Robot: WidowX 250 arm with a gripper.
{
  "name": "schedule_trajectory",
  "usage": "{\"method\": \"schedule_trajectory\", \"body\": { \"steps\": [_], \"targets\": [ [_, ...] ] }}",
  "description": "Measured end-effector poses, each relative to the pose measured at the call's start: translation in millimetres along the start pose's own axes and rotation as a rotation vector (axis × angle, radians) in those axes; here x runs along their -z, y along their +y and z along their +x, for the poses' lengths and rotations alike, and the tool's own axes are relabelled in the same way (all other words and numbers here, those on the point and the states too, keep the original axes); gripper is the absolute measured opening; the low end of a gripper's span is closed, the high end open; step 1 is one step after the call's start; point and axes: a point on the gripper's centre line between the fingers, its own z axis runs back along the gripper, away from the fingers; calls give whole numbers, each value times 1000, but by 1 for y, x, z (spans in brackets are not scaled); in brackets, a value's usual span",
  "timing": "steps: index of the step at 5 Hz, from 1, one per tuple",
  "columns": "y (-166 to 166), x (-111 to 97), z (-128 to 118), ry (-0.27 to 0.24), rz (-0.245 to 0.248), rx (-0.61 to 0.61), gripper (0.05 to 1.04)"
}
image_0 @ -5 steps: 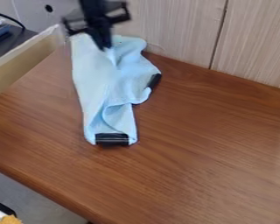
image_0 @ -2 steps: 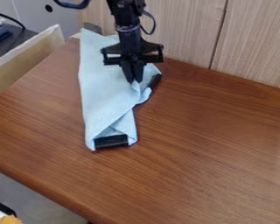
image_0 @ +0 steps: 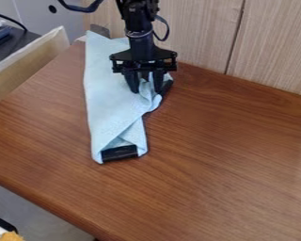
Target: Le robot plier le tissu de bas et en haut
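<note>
Hanging over the light-blue cloth (image_0: 109, 101), the gripper (image_0: 146, 91) is holding its 2 fingers apart, with bunched fabric showing between them. The cloth is lying partly folded on the brown table (image_0: 222, 150), its far end nearing the wall panels (image_0: 200, 35).

A brown wooden counter (image_0: 222, 164) lies beneath the jaws. Behind them stands pale wood-grain panelling (image_0: 272, 47) with a dark seam (image_0: 236, 37). Left of the jaws in the view are a light board (image_0: 27, 63), a dark surface (image_0: 21, 41) and a black cable (image_0: 8, 19); an orange-yellow piece (image_0: 11, 236) shows well apart, at the near left.
</note>
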Motion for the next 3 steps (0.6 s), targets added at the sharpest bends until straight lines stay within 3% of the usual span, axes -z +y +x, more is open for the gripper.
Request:
{"method": "schedule_trajectory", "body": {
  "steps": [1,3],
  "targets": [
    [9,-1,1,-1,6,-27,1001],
    [15,-24,8,-47,-17,-49,1001]
  ]
}}
